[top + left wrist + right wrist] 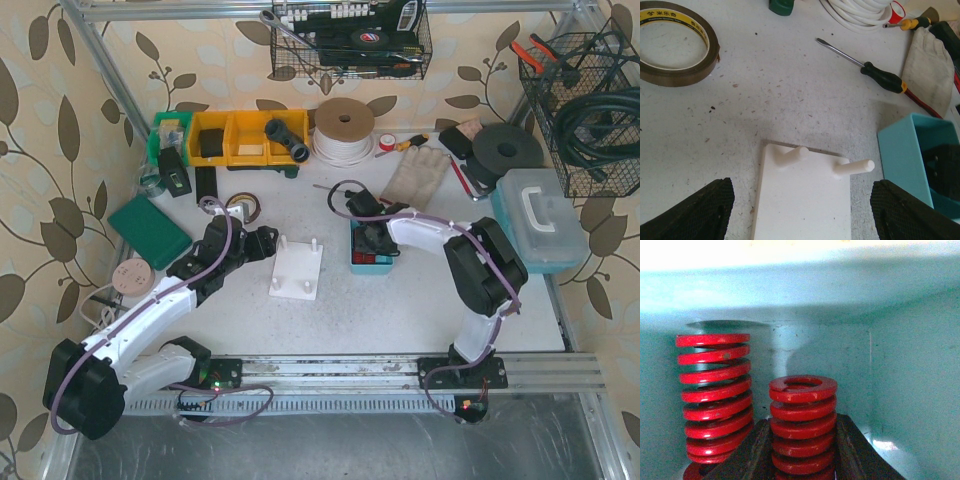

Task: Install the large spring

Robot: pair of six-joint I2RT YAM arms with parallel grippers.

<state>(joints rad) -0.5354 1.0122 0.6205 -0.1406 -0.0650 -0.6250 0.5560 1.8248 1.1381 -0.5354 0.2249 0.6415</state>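
Note:
A white base plate (297,268) with four upright pegs lies mid-table. In the left wrist view the plate (802,200) sits between my open, empty left gripper's (800,215) fingers (705,210). The left gripper (262,243) is just left of the plate. My right gripper (372,240) is down inside a teal box (356,262). In the right wrist view the box holds a taller, wider red spring (715,395) on the left and a shorter red spring (802,425). The right gripper (802,455) has its fingers (747,452) pressed on both sides of the shorter spring.
A tape roll (675,45), a screwdriver (865,65) and a cloth glove (930,70) lie beyond the plate. The teal box wall (900,160) stands right of the plate. Yellow bins (240,135), a cable coil (345,130) and a plastic case (540,215) line the back and right.

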